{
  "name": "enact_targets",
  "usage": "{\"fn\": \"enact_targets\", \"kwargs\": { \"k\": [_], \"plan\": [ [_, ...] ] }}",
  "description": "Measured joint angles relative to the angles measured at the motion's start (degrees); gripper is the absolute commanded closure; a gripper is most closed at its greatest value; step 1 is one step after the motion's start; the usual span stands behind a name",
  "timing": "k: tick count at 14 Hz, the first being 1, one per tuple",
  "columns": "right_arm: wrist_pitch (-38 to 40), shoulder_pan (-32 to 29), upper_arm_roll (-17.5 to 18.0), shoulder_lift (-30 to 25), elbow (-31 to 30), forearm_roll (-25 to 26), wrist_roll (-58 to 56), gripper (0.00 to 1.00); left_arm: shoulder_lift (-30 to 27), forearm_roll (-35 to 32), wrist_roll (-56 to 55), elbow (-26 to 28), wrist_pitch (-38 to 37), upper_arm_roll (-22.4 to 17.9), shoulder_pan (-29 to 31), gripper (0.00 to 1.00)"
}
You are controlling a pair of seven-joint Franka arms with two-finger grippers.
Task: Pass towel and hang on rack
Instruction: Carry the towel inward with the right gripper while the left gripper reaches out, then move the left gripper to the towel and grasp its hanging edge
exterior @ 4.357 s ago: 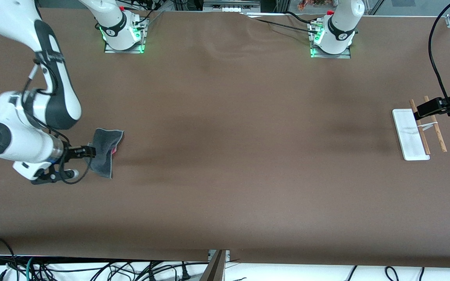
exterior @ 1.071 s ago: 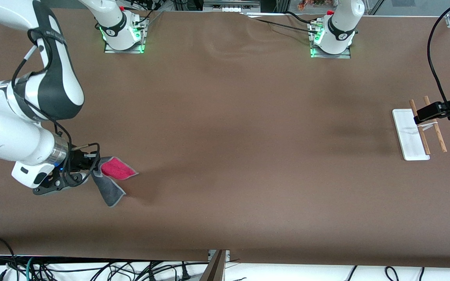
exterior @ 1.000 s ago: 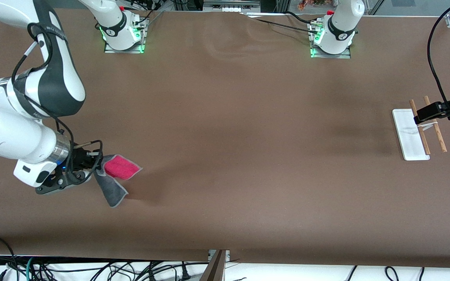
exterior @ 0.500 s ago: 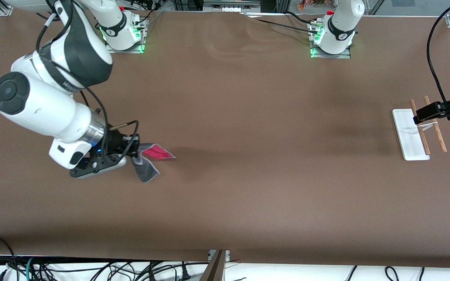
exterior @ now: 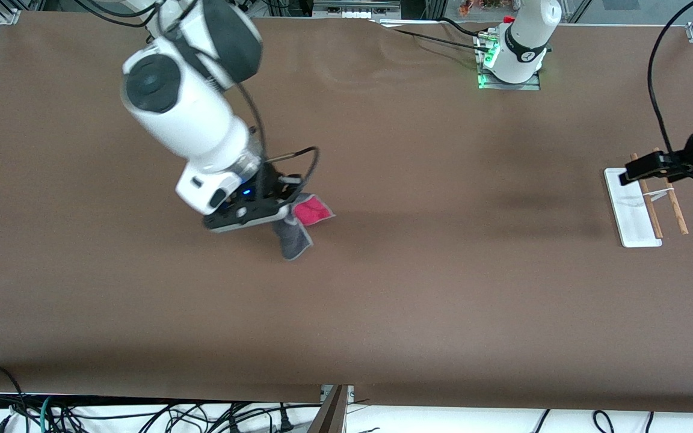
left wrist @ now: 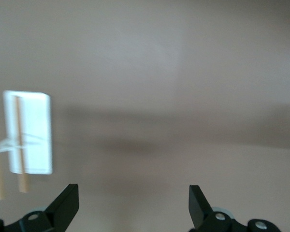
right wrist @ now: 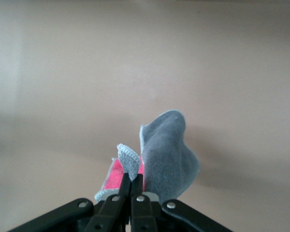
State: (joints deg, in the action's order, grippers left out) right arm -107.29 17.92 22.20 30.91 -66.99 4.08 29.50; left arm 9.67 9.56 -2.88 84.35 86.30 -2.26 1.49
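Right gripper (exterior: 283, 201) up over the middle of the brown table (exterior: 382, 313), jaws clamped on the towel (exterior: 298, 225). Towel off the table, grey side drooping, pink side showing beside it; pinched by an edge in the right wrist view (right wrist: 166, 150). Left gripper (exterior: 638, 168) over the rack (exterior: 632, 207) at the left arm's end of the table, jaws wide apart, nothing between. Rack: white base, two wooden rods (exterior: 674, 204).
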Motion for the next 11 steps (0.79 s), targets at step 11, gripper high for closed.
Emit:
{"fn": "enact_targets", "kwargs": {
  "k": [11],
  "plan": [
    [-6.53, 10.09, -0.14, 1.25, -0.06, 2.43, 12.01, 1.00, 6.22, 19.59, 4.73, 3.72, -0.30, 9.06, -2.87, 0.00]
  ]
}}
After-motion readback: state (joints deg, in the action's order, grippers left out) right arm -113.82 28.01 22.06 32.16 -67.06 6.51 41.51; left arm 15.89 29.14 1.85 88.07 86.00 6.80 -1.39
